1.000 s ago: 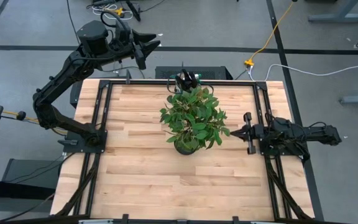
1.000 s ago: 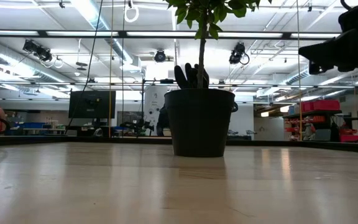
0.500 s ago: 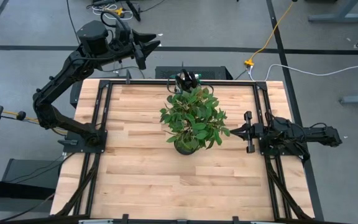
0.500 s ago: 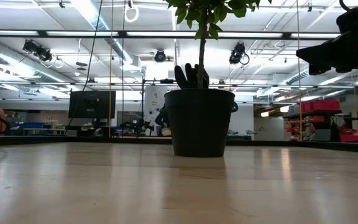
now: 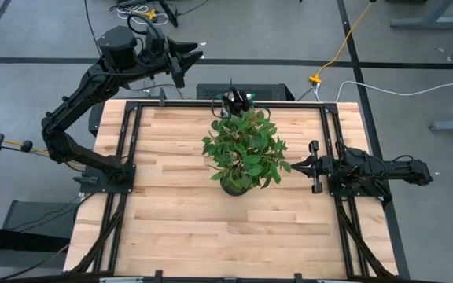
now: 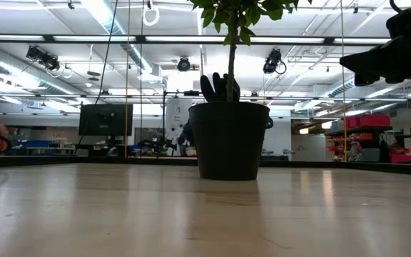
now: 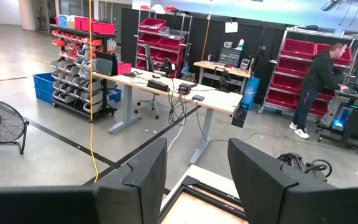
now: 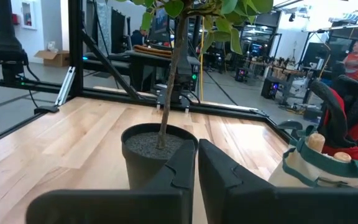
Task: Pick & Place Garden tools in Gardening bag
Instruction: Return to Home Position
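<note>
Tan gardening bag (image 8: 334, 174) of garden tools (image 8: 344, 112) near potted plant (image 5: 244, 149); left jaws spread, right jaws pressed together.

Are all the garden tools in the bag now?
Nearly done. The gloves and a wooden handle stick out of the bag, and no tools show on the table. Nothing in hand: left gripper open beyond the far edge, right gripper shut at the right edge. Only parking both seems left.

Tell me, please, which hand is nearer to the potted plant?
The right hand. It is close beside the potted plant, at the right side of its foliage. The left hand is beyond the far edge of the table, off to the left.
</note>
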You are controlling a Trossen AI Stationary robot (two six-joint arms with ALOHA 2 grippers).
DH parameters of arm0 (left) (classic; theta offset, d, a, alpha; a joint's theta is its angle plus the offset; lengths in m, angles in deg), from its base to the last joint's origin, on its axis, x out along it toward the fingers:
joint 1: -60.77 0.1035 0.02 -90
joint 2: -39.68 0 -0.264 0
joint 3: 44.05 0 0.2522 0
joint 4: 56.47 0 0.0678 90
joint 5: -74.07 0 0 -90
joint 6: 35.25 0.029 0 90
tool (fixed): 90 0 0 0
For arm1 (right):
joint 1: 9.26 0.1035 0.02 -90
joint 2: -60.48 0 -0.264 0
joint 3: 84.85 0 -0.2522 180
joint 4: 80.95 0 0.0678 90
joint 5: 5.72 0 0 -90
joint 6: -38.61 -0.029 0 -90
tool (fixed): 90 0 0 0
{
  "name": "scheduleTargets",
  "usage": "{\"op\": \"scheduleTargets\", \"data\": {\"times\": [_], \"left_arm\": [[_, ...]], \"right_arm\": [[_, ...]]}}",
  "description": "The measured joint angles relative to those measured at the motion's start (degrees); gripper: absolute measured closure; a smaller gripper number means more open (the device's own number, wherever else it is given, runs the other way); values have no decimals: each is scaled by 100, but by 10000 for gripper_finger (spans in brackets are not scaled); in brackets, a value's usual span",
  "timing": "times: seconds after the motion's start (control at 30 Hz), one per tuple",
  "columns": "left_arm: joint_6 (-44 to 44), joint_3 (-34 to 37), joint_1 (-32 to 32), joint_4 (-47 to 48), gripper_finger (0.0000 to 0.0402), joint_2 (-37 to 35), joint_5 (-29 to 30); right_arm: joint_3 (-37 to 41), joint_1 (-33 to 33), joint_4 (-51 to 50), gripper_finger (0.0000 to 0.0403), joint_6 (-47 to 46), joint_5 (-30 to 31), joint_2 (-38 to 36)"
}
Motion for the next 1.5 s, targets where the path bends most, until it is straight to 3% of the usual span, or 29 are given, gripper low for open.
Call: {"op": "scheduleTargets", "data": {"times": [1.07,1.27,1.5], "left_arm": [[-108,0,-111,65,225,-158,-55],[60,0,-651,352,225,-436,-41],[798,0,-1961,861,225,-769,195]], "right_arm": [[0,0,2,378,0,-1,0],[0,2,2,378,0,-2,0],[0,2,2,378,0,0,0]]}}
